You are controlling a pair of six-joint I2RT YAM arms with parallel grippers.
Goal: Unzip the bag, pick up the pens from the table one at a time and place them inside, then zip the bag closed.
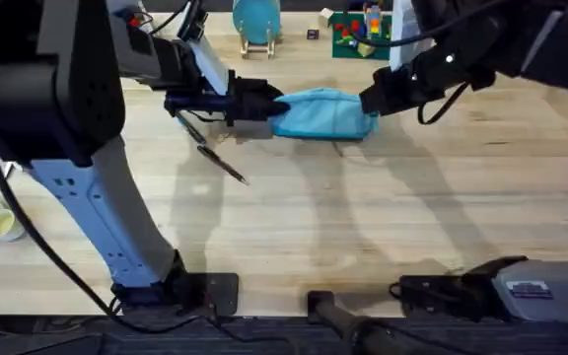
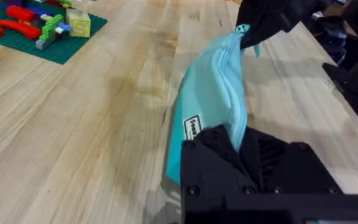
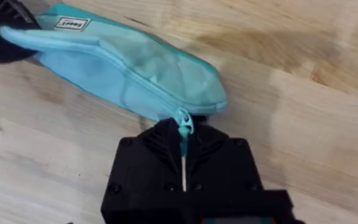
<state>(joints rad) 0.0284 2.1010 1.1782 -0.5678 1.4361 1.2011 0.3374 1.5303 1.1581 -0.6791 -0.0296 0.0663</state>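
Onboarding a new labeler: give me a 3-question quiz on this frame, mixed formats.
1. True or false: the bag is held at both ends.
2. Which gripper is shut on the zipper pull? A) left gripper B) right gripper
3. Fill in: the pens lie on the ___, not in the bag.

Key: 1 true; 2 B; 3 table.
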